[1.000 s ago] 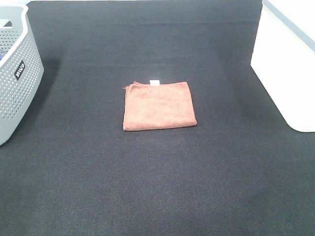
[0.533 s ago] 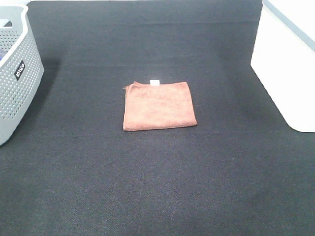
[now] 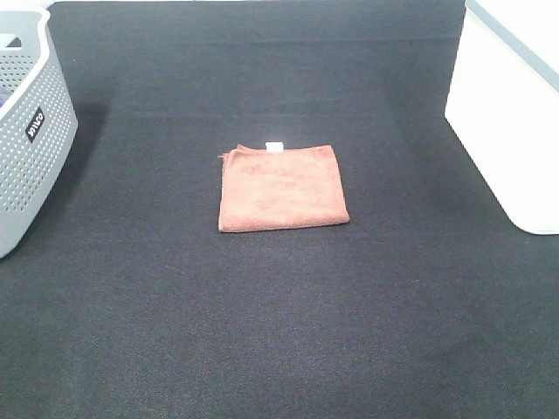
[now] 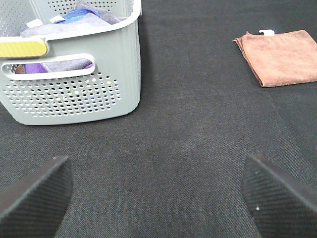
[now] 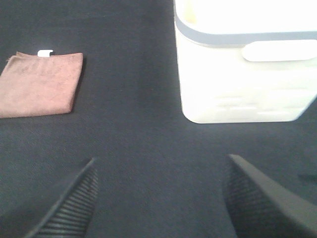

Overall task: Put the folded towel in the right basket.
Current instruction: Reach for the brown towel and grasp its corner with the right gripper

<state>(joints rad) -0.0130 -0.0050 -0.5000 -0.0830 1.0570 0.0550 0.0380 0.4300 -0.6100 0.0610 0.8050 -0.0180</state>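
Note:
A folded brown towel with a small white tag lies flat on the black table, at the middle of the exterior view. It also shows in the left wrist view and in the right wrist view. The white right basket stands at the right edge; the right wrist view shows its wall. No arm shows in the exterior view. My left gripper is open and empty above bare cloth. My right gripper is open and empty, between towel and white basket.
A grey perforated basket stands at the left edge. In the left wrist view it holds purple, blue and grey cloths. The black tablecloth covers the whole table.

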